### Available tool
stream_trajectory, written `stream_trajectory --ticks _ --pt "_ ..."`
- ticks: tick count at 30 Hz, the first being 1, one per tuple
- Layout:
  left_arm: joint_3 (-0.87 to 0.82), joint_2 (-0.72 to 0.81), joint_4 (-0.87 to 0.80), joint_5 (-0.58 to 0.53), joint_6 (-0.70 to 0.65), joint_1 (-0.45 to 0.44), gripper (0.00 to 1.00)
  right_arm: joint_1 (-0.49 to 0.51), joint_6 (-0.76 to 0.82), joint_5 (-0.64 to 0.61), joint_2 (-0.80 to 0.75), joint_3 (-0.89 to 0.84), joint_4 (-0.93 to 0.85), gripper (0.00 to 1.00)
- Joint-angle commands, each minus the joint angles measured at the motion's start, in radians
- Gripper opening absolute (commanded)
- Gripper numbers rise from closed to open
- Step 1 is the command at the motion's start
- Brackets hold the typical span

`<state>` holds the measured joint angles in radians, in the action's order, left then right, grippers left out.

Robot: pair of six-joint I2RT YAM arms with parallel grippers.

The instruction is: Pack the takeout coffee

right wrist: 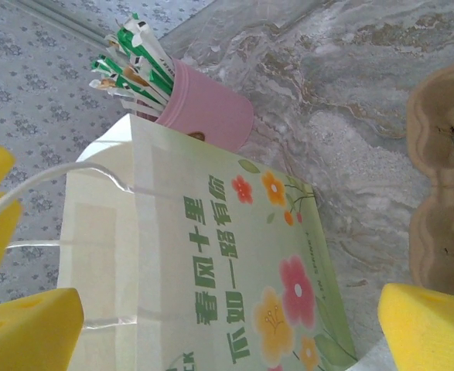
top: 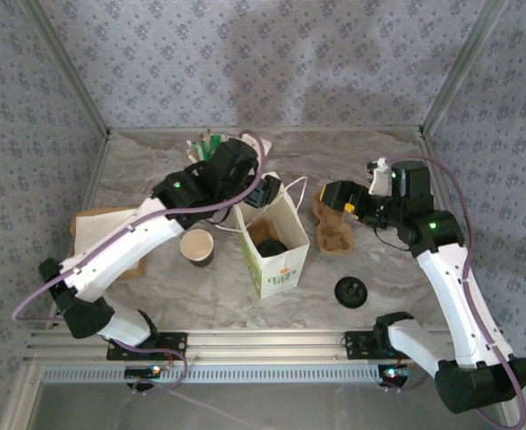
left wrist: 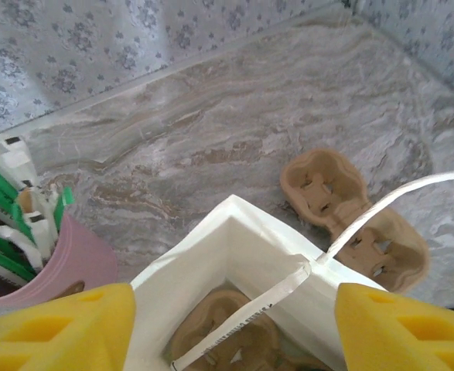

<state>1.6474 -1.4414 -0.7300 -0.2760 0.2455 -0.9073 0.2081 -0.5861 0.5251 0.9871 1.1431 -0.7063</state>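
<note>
- Black-lidded takeout coffee point(top: 271, 247) is sitting inside the white bag point(top: 279, 278) at the middle of the counter point(top: 245, 309).
- Left end effector point(top: 264, 192) is hovering over the bag's far rim, its 2 yellow fingers point(left wrist: 56, 328) standing spread, gripping nothing.
- Right end effector point(top: 332, 196) is gaping wide between the bag and the cardboard carrier point(top: 334, 231), gripping nothing.

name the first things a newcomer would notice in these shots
The white flowered bag stands open in the middle of the table. Inside is something dark and round, probably the takeout coffee, and the left gripper hangs open over the bag's far rim. A lidless paper cup stands to the bag's left, and a loose black lid lies toward the front right.
</note>
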Motion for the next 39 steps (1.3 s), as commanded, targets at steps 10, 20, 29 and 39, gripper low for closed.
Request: stream_trajectory --ticks 10,20,29,39 --pt "-0.181 0.316 0.007 0.018 0.111 0.140 0.99 0.006 0.053 0.048 0.071 0.226 -0.045 1.00" --pt "-0.354 0.466 -0.059 0.143 0.285 0.537 1.00 0.170 0.089 0.015 0.198 0.467 -0.053 1.00" --pt "-0.462 0.432 -0.076 0.260 0.407 0.886 1.00 0.472 0.155 -0.058 0.461 0.767 -0.086 1.00" --pt "-0.543 0.349 -0.085 0.154 0.546 1.103 0.99 0.672 0.236 -0.109 0.836 1.147 -0.204 1.00"
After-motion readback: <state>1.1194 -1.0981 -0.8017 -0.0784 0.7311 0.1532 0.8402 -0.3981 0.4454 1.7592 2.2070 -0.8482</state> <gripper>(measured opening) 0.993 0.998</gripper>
